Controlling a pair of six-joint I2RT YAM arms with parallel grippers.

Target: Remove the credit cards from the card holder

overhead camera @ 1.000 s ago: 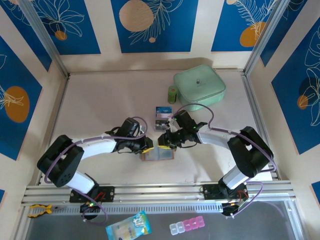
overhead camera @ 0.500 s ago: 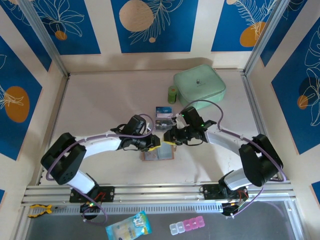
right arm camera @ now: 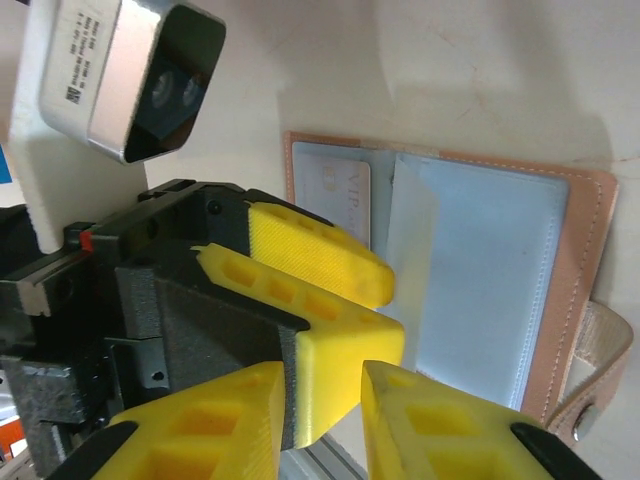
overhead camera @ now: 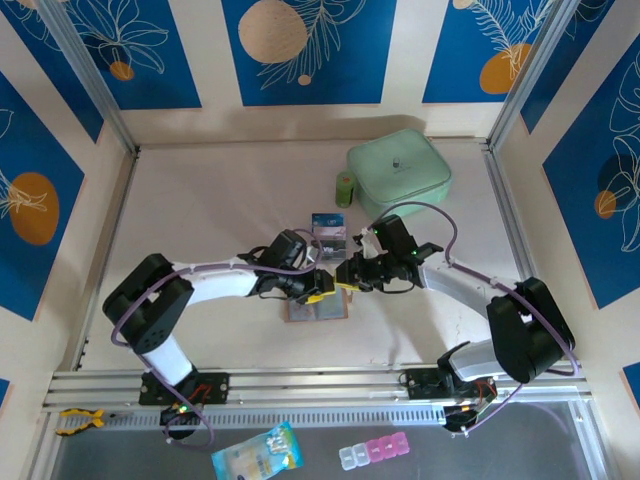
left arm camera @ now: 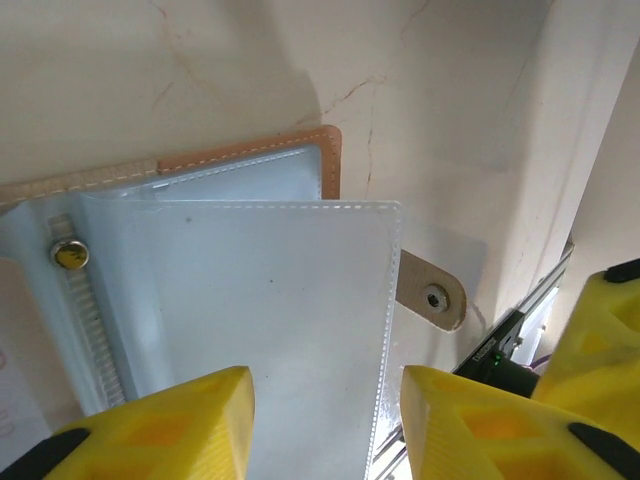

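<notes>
The left arm has pushed across to the right this past second. The left end effector [left arm camera: 325,400] now hangs directly over the open card holder [overhead camera: 322,311]. Its yellow fingers [left arm camera: 160,425] are partly open and pinch nothing, and the holder's pale plastic sleeve [left arm camera: 270,300] lies beneath the gap.

Meanwhile the right end effector [right arm camera: 322,395] has drawn back to the right, off the holder's far edge, and sits just beside the left one. Its fingers show only a narrow gap and they're empty.

The holder itself hasn't budged. It lies flat and spread on the bench [overhead camera: 200,210], near the middle, between the two arms, with its snap tab [left arm camera: 432,297] sticking out past the edge.

The loose credit cards [overhead camera: 328,236] are already out, lying just beyond the holder on its far side, where they were a second ago. So nothing new came out in this stretch.

From the right wrist, a pale card [right arm camera: 338,195] is still tucked in one pocket, half hidden behind the left arm's fingers, so the job looks unfinished.

My read is that the arms have both shifted to the right. The left is set to pin or lift the sleeve, and the right waits clear for a pull. That leftover card sits close under the left fingers, so the right will have little room to reach it.
</notes>
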